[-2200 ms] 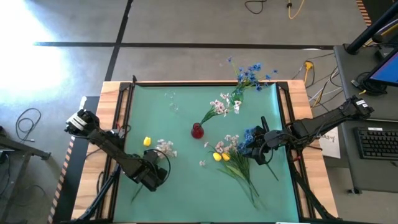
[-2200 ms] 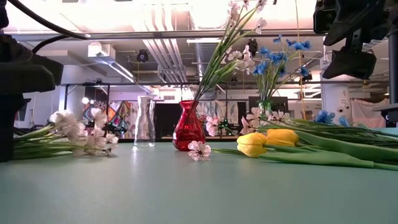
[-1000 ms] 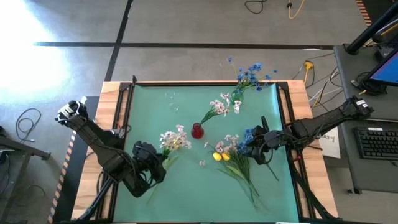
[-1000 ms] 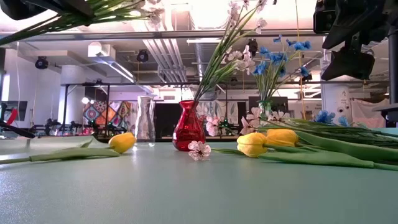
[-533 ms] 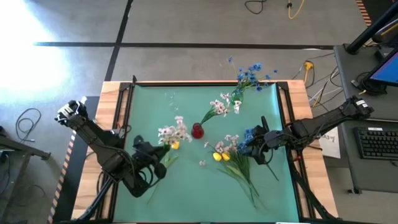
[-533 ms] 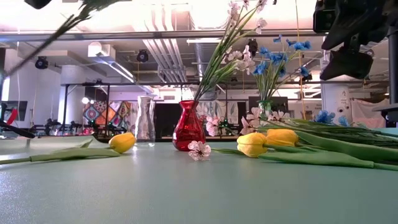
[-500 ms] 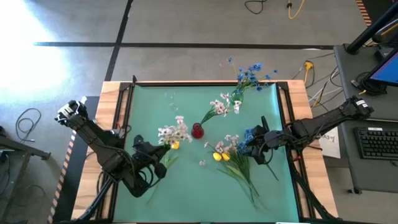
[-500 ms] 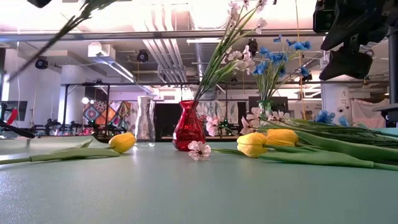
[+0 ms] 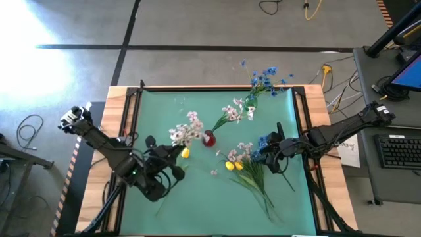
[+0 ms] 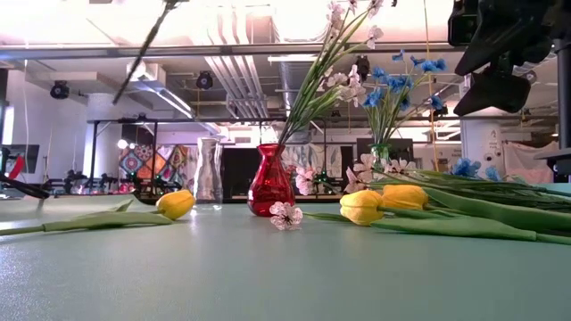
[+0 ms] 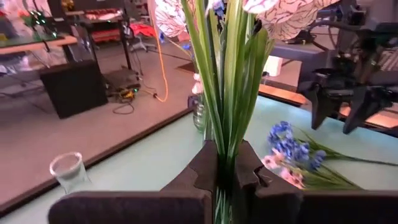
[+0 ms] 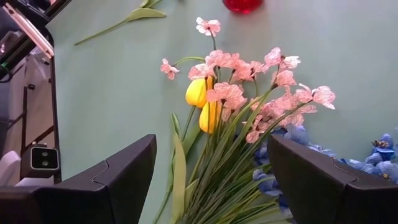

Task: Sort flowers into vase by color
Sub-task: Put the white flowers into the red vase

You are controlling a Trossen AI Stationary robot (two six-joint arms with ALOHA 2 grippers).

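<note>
I've carried the pinkish-white spray (image 9: 186, 131) up off the table (image 9: 197, 197) and over beside the red vase (image 9: 208, 138), so insertion looks next. Its blossoms fan pale above long green stems, pinched in my left gripper (image 11: 225, 168). My right gripper (image 12: 208, 162) waits spread over the remaining pile (image 12: 239, 130).

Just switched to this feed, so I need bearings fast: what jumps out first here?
The left pincer holds a bunch of pinkish-white flowers above the table, beside the red vase. To the right, a pile of loose flowers lies on the green mat, with the open right pincer over it.
</note>
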